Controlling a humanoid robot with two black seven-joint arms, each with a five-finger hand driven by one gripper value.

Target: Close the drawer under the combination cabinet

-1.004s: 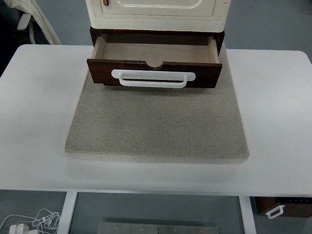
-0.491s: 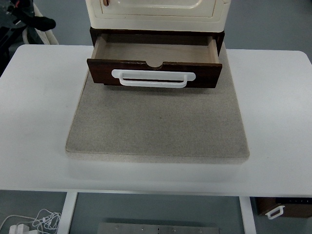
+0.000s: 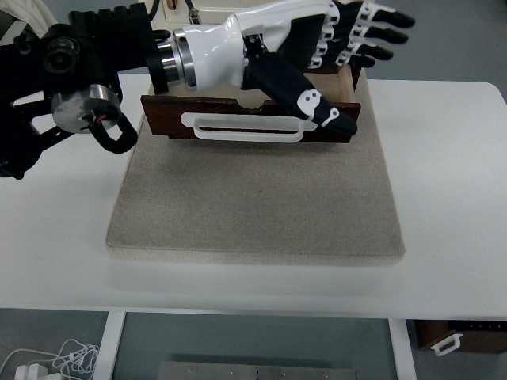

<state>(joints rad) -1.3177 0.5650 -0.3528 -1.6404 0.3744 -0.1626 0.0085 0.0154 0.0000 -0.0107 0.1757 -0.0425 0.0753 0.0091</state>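
Table [image 3: 451, 182]: a white top filled most of the view, its near edge running along the bottom and its far corners rounded off at either side.

Mat [image 3: 253, 202]: a grey, speckled pad lay in the middle of the table, reaching from the far edge to short of the near edge, with bare white table to its left and right.

Left arm [image 3: 79, 87]: a black, jointed arm came in from the left edge at the table's far left corner and stretched rightward over the far end of the mat, ending in a white forearm shell.

Combination cabinet [image 3: 207, 14]: it stood at the far edge of the mat; only a little cream front showed past the arm, the rest being hidden.

Drawer [image 3: 249, 127]: the dark brown drawer under the cabinet stood pulled out toward the near edge, its front panel over the far end of the mat. Part of its pale inside showed at the right end, behind the hand.

Left hand [image 3: 317, 51]: it hung over the open drawer, fingers [image 3: 372, 36] stretched out straight and spread, pointing toward the table's right edge, gripping nothing. The dark thumb [image 3: 305, 95] slanted down across the right part of the drawer front; whether it touched the panel I could not tell.

Handle [image 3: 242, 128]: a white bar handle lay across the drawer front, its right end just beside the thumb tip.
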